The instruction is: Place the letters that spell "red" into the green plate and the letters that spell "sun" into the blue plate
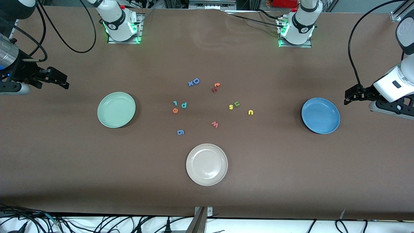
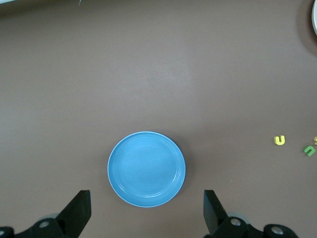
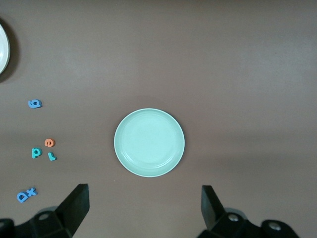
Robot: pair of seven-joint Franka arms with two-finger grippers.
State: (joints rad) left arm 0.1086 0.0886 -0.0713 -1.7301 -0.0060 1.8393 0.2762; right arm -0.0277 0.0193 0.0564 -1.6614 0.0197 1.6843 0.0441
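A: Claws? Progress?
B: Left claw (image 1: 348,98) is hanging wide, holding nothing, beside the blue plate (image 1: 320,115); right claw (image 1: 61,81) likewise near the green plate (image 1: 116,109). Both plates are sitting bare.
A: Letters?
B: All six are lying mid-surface: r (image 1: 175,103), d (image 1: 184,105), e (image 1: 175,110); s (image 1: 231,106), u (image 1: 237,104), n (image 1: 250,112).
A: Clutter?
B: Reddish w (image 1: 214,124), blue g (image 1: 180,132), white plate (image 1: 206,164) are sitting close; nothing's blocking.
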